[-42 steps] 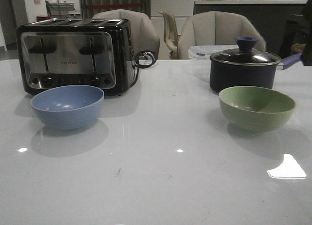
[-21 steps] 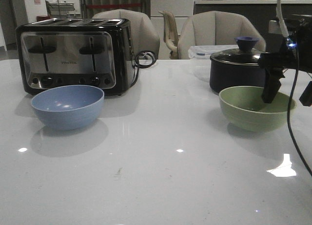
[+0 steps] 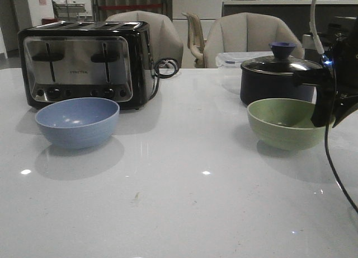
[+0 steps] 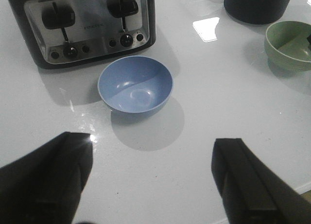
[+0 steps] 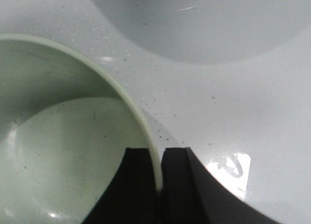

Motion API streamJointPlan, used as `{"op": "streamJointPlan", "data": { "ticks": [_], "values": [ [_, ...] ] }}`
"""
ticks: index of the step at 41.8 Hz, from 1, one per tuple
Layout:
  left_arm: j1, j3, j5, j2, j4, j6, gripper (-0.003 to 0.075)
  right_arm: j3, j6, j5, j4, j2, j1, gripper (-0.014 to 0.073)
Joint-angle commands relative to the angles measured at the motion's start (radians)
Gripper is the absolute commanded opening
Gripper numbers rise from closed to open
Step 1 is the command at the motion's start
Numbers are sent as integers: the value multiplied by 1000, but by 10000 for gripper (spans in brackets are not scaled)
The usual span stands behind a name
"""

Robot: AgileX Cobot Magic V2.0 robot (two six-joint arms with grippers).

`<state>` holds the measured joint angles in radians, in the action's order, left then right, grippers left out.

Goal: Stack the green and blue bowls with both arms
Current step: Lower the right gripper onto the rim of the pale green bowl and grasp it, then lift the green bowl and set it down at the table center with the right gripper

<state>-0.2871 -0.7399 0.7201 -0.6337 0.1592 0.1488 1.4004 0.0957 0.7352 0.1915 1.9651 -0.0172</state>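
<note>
The blue bowl stands upright on the white table in front of the toaster, at the left; it also shows in the left wrist view. The green bowl is at the right, in front of the saucepan. My right gripper is shut on the green bowl's right rim, one finger inside and one outside. My left gripper is open and empty, above the table on the near side of the blue bowl. The left arm is out of the front view.
A black and steel toaster stands behind the blue bowl. A dark lidded saucepan stands behind the green bowl. Chairs stand beyond the table's far edge. The white table stretches between the bowls.
My right gripper came in from the right, dropped over the green bowl's rim and closed on it. The green bowl shifted slightly left. The blue bowl has not moved.
</note>
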Motion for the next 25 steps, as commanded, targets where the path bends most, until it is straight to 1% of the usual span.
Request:
{"op": "streamJointPlan", "data": {
  "ticks": [1,5,10,14,17,25],
  "values": [
    [-6,-27,-72,-7,18,3,561,33,16,-9,5,-78,-7,54],
    [-6,-27,-72,-7,18,3,561,33,22,-5,9,-123,2,42],
    [-6,-27,-72,-7,18,3,561,47,49,10,12,-208,52,42],
    [-6,-27,-72,-7,29,3,561,76,83,39,12,-260,121,42],
    [-6,-27,-72,-7,32,3,561,100,84,65,12,-279,185,43],
    [-6,-27,-72,-7,32,3,561,116,84,71,12,-254,356,43]
  ]
}}
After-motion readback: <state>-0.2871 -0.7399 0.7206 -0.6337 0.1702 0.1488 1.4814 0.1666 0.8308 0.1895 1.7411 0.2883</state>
